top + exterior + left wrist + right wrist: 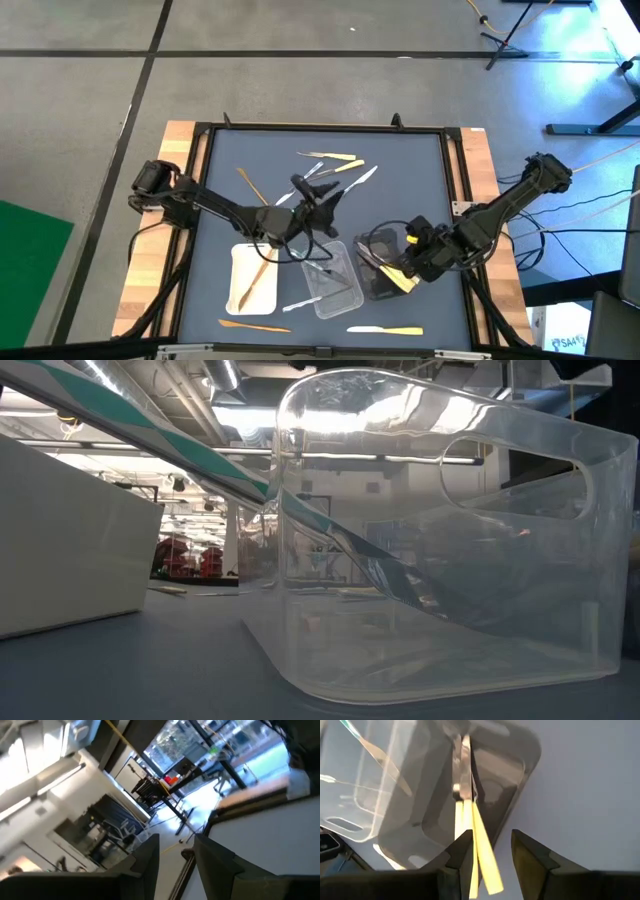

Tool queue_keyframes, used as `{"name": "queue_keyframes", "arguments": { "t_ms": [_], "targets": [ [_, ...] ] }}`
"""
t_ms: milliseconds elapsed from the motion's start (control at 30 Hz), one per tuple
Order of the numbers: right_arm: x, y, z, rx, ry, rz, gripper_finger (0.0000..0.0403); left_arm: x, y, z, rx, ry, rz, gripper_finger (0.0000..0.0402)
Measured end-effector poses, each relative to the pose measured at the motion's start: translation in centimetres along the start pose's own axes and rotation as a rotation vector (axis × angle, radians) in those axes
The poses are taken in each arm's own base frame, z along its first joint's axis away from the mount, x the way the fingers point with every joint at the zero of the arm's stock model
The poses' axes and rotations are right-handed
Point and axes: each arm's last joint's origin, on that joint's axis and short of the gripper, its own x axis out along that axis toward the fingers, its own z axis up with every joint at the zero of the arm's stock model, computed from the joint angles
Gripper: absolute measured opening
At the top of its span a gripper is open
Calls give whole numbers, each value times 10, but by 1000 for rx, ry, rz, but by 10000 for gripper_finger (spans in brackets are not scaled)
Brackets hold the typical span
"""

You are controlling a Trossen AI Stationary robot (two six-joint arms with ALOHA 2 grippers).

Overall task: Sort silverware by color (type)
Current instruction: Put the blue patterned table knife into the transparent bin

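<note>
On the gray mat we've got yellow knives (479, 845) lying in the black tray, below the right gripper's (492, 850) parted jaws.

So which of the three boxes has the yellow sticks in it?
The black tray, the one nearest the right gripper. Pale yellow utensils lean in it. The white tray holds a brown wooden one, and the clear tray between them holds a teal-and-white-handled one and a white-handled one.
</note>
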Motion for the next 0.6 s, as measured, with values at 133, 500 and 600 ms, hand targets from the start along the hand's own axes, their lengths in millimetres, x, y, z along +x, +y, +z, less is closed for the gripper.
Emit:
{"name": "queue_keyframes", "arguments": {
  "t_ms": [133, 500, 600],
  "targets": [
    [-2, -1, 3, -69, -45, 1, 120, 5, 17, 3, -93, -12, 17, 117],
    [4, -5, 28, -215, -70, -44, 120, 20, 52, 2, -246, -31, 45, 117],
    [5, -6, 36, -248, -79, -53, 120, 26, 60, -2, -290, -19, 39, 117]
  ]
}}
